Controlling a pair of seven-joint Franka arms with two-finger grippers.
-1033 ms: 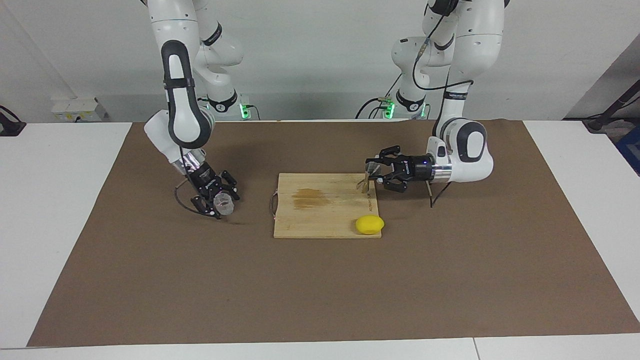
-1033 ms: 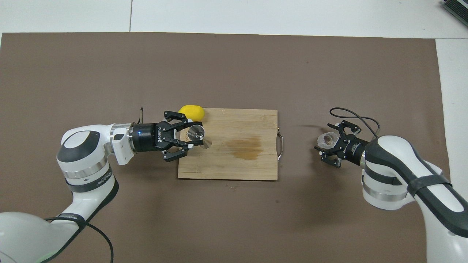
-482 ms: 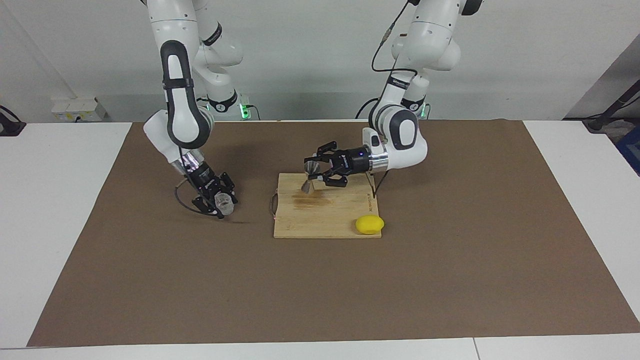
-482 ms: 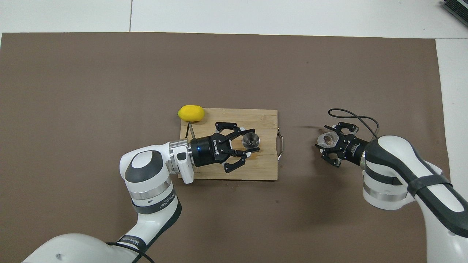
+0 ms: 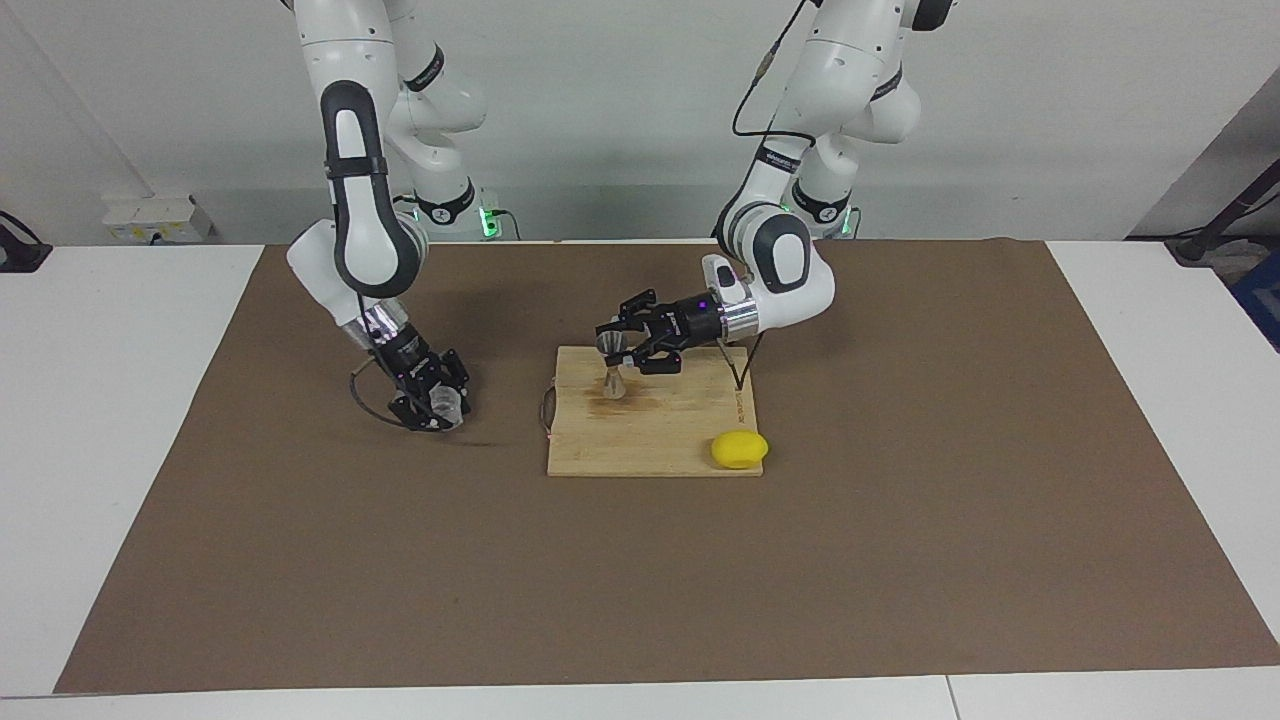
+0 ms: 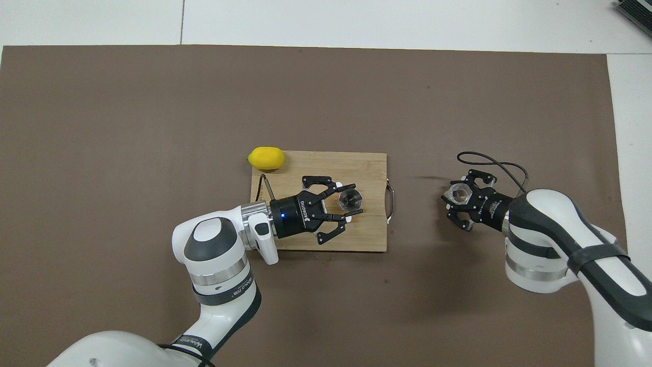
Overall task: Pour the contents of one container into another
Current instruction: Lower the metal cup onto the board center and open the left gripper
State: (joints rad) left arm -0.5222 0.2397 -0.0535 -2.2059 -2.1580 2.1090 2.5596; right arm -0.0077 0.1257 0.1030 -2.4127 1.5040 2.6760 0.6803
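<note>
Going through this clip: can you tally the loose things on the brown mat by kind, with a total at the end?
Clear cup: 1, in the right gripper
Metal jigger: 1, in the left gripper, over the board
Wooden cutting board: 1
Lemon: 1, at the board's corner
Total: 4

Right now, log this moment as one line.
left gripper: shut on jigger, upright above cutting board | right gripper: shut on clear cup, on mat | lemon: at board corner
</note>
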